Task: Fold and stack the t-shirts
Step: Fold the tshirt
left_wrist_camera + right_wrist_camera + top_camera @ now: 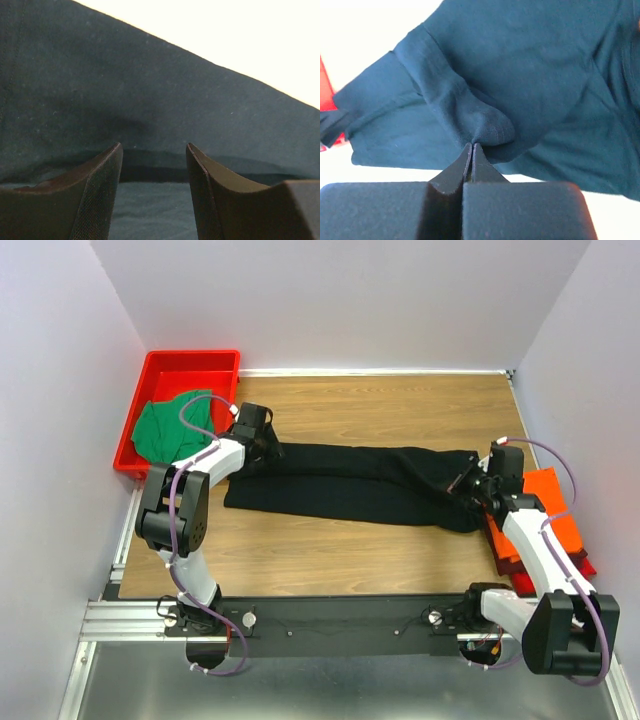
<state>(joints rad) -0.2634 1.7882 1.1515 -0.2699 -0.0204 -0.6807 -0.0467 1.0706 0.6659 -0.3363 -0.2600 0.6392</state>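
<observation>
The black shirt (350,485) lies long across the middle of the worktop (400,405). The right fingers (471,155) pinch its right edge tight. The left fingers (262,443) are spread apart over its left edge. Wood shows behind and in front.

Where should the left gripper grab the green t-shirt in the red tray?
Probably pinch a raised fold on top of the green t-shirt, coming straight down. It lies crumpled in the red tray, whose walls would block a sideways approach.
</observation>
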